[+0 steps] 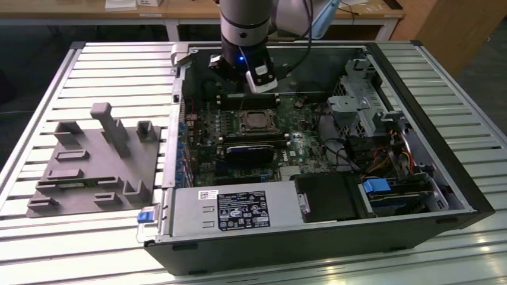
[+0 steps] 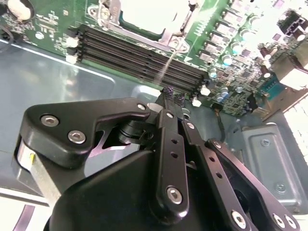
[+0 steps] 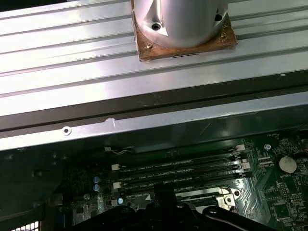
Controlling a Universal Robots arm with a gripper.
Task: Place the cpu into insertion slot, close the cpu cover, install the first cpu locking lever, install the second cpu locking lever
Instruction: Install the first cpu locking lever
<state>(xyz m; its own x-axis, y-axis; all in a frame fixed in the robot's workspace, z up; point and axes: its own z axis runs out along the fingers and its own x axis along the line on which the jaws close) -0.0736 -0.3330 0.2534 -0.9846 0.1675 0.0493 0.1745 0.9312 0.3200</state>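
I am holding my hand (image 2: 171,96) clenched on the free end of a thin locking lever, just above the long memory slots (image 2: 134,53), while beyond them the cpu (image 2: 147,14) is sitting in the insertion slot (image 1: 236,123) with the cpu cover (image 2: 175,30) lying closed around its pale face.

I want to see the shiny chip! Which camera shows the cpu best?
The exterior view: the cpu lies whole in the insertion slot. The second wrist view cuts the cpu off at its edge; the first wrist view catches a bit of the slot's metal rim.
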